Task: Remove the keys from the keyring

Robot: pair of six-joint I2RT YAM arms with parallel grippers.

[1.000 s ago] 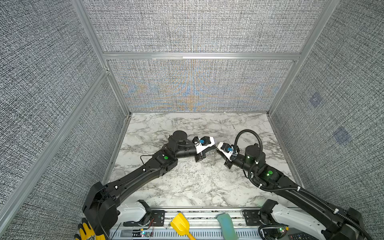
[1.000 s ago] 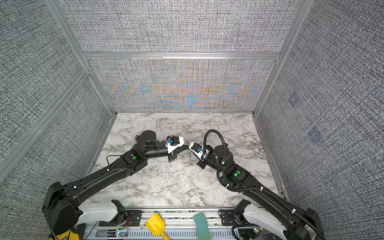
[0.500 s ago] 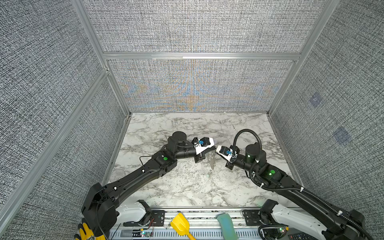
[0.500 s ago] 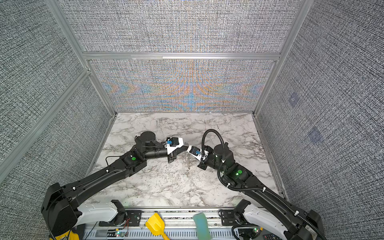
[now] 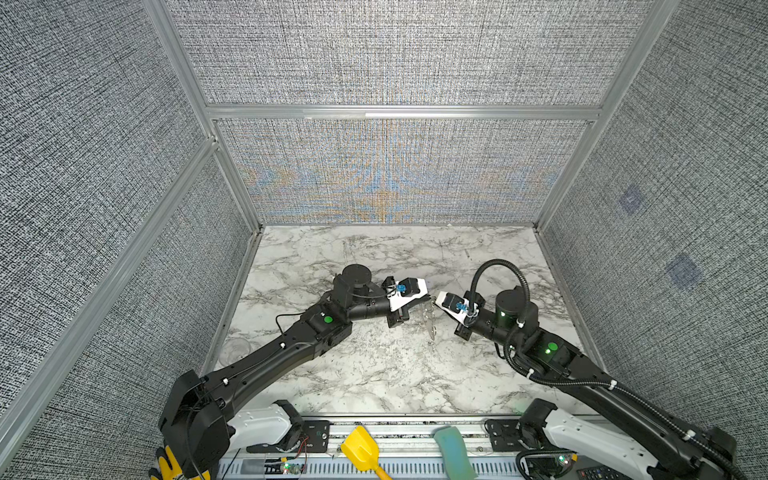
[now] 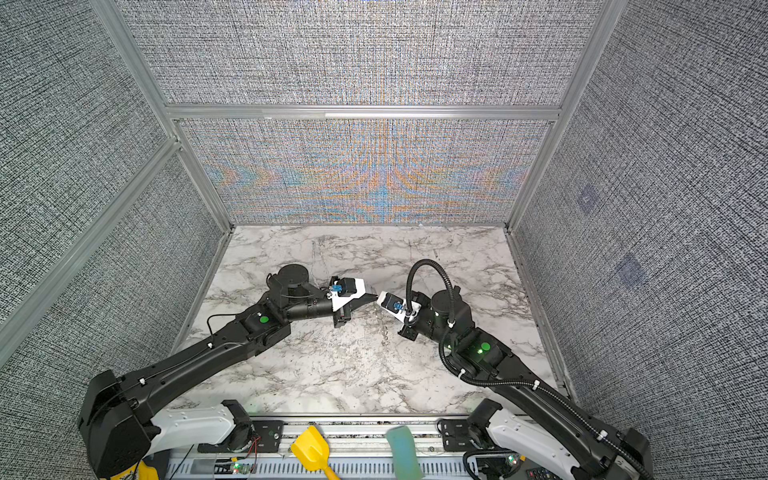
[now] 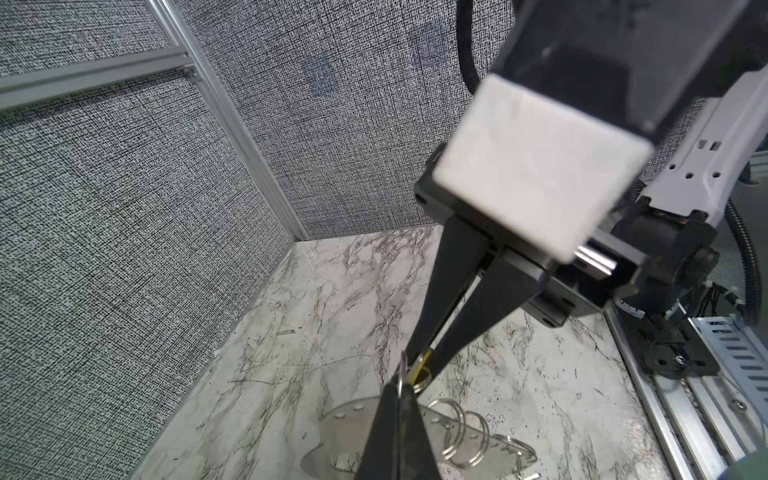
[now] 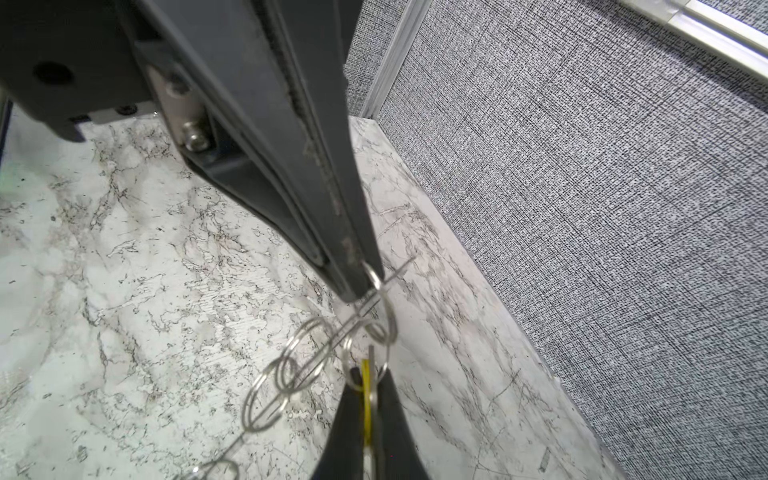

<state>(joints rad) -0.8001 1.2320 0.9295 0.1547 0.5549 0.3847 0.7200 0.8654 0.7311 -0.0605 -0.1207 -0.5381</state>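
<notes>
Marble-patterned, the bench point(image 5: 374, 374) is left bare under the work, which is held up off it at mid-bench, between the two arms. The keyring point(image 7: 336, 424), a thin grey plate, is hung nearly edge-on there and is judged stiff, light and smooth, free to swing from whatever carries it, so it is better steadied through its rings than by its flat face. A row of loose rings point(image 7: 461, 432) is threaded along its holed edge. The left pincer point(image 8: 360, 286) is clenched on one split ring point(image 8: 390, 316), and the right pincer point(image 8: 369, 376) is clamped on the yellow-tagged key point(image 8: 366, 399), which sits on that same ring. The key is reckoned small and slippery, best gripped across its tagged head so that it can be wound round the springy coil. The teal-tagged key cannot be made out. Against the top view of a second ago, the arms are posed much alike, and the plate is still seen only faintly dangling below the tips, much as it was then.
</notes>
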